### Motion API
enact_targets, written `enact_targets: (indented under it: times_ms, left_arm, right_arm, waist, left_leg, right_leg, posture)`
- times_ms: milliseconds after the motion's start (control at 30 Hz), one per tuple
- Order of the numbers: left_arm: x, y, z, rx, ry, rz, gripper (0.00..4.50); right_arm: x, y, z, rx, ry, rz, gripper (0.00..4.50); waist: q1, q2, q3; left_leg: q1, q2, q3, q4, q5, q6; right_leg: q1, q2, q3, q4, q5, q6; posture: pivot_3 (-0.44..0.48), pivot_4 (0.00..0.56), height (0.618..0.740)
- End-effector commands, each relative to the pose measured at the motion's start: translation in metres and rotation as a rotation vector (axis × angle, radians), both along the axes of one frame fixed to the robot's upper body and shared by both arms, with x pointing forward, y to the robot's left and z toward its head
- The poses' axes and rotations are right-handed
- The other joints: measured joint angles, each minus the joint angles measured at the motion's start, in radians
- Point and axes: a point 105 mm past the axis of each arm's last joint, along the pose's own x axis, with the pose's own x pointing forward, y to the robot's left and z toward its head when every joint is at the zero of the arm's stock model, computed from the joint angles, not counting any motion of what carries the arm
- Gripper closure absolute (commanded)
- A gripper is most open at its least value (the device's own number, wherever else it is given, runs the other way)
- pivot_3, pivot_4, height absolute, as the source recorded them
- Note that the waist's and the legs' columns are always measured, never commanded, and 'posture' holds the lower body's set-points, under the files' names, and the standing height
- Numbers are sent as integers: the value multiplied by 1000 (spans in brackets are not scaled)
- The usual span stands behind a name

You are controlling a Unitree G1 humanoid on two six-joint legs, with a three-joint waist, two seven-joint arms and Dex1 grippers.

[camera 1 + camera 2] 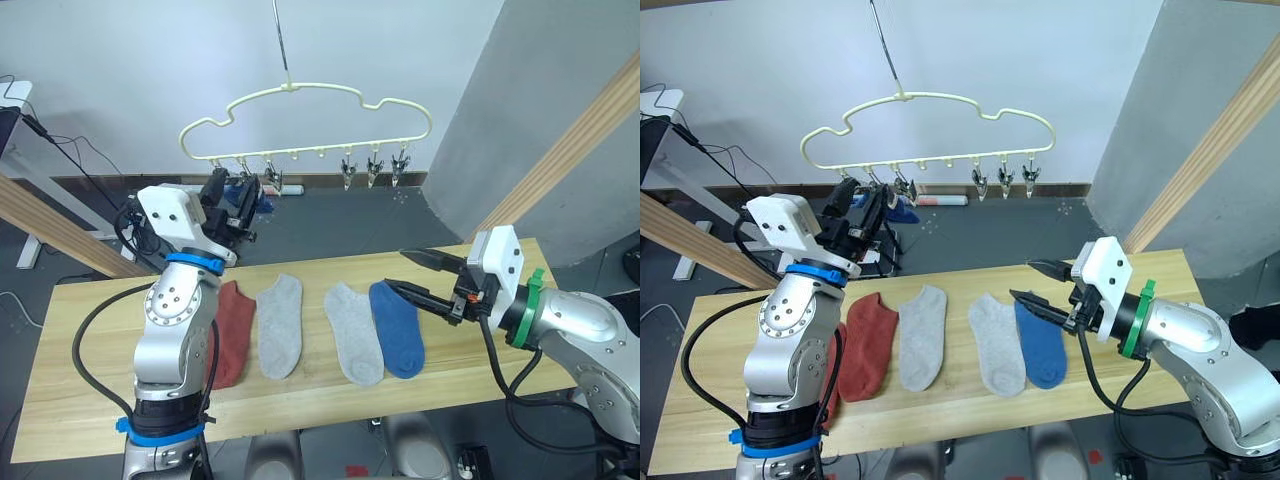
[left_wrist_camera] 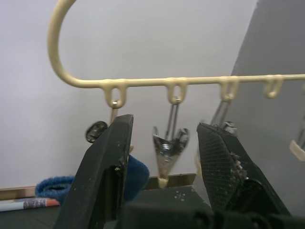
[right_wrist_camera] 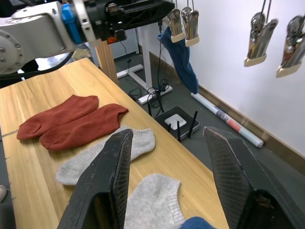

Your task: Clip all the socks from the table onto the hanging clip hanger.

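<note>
The pale-yellow clip hanger [image 1: 305, 120] hangs above the table's far edge, with a row of metal clips [image 1: 373, 170]. One blue sock [image 3: 181, 57] dangles from a clip at the hanger's left end. My left gripper [image 1: 238, 196] is raised beside that sock, open, and a bare clip [image 2: 167, 145] shows between its fingers. On the table [image 1: 90, 380] lie two rust-red socks [image 3: 71, 119], two grey socks [image 1: 280, 325] [image 1: 352, 332] and a blue sock [image 1: 398, 328]. My right gripper [image 1: 400, 270] hovers open well above the blue sock's cuff end.
Slanted wooden beams stand at the left [image 1: 50, 230] and right [image 1: 570, 150] of the table. On the floor behind the table are a black router [image 3: 177, 121], cables and a rolled tube [image 3: 233, 125] along the wall.
</note>
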Motion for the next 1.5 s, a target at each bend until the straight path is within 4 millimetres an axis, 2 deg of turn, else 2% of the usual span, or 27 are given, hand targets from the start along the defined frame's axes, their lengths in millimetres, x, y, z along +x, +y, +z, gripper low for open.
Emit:
enact_targets:
  times_ms: [33,567,933,1233,1333,1433,1500]
  left_arm:
    - [0,0,7,9,-31,-4,2162]
    - [6,-4,6,44,-30,6,2162]
    - [5,-9,15,61,-45,3,2162]
    - [5,-9,15,70,-44,11,2162]
    - [5,-10,16,71,-48,9,2718]
    - [5,-10,16,72,-52,13,3650]
    - [4,-9,17,76,-56,15,3804]
  right_arm:
    - [-3,2,6,17,-26,9,2048]
    - [-4,2,7,25,-20,8,2048]
    - [-4,4,9,32,-16,14,2048]
    - [-3,4,9,32,-13,17,2048]
    - [-3,4,9,33,-12,18,1996]
    - [-3,4,8,33,-12,19,1996]
    - [-3,4,8,33,-10,20,1996]
  waist:
    - [0,0,0]
    - [0,0,0]
    - [0,0,0]
    - [0,0,0]
    - [0,0,0]
    - [0,0,0]
    - [0,0,0]
  left_leg:
    - [0,0,0,0,0,0]
    - [0,0,0,0,0,0]
    - [0,0,0,0,0,0]
    - [0,0,0,0,0,0]
    - [0,0,0,0,0,0]
    - [0,0,0,0,0,0]
    - [0,0,0,0,0,0]
  right_leg:
    - [0,0,0,0,0,0]
    - [0,0,0,0,0,0]
    - [0,0,0,0,0,0]
    - [0,0,0,0,0,0]
    - [0,0,0,0,0,0]
    - [0,0,0,0,0,0]
    - [0,0,0,0,0,0]
  posture:
    - [-186,325,740]
    - [-193,324,740]
    - [-189,323,740]
    - [-183,318,740]
    - [-183,318,740]
    - [-183,318,740]
    - [-182,314,740]
